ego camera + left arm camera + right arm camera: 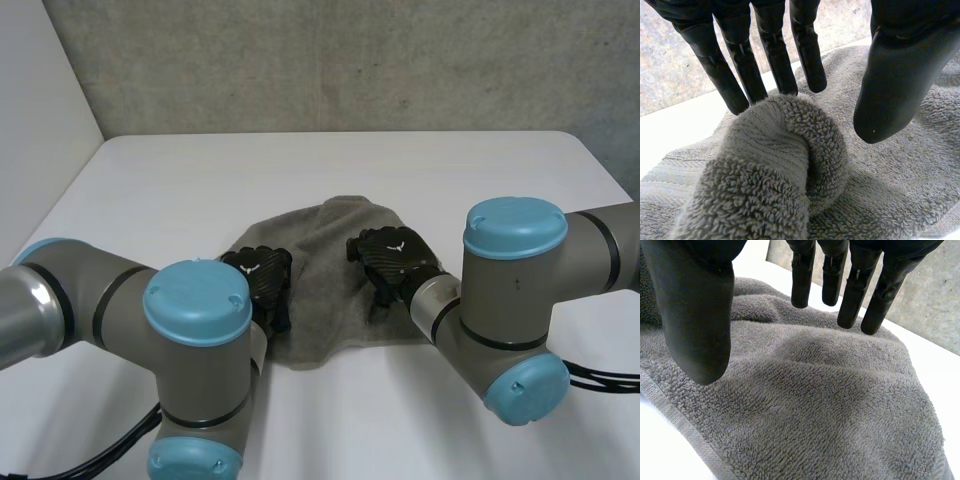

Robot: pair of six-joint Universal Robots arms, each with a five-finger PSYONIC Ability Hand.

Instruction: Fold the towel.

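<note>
On the surface (300, 170), near its middle, the towel (330, 300) lies bunched. The left robot hand (262, 278) is at the towel's left edge, fingers straight, thumb apart, cloth bulging under its palm. The right robot hand (392, 258) is over the towel's right part, spread, pinching nothing.

Towel (328, 268) near edge partly hidden behind left arm (195, 335) and right arm (505, 285).
</note>
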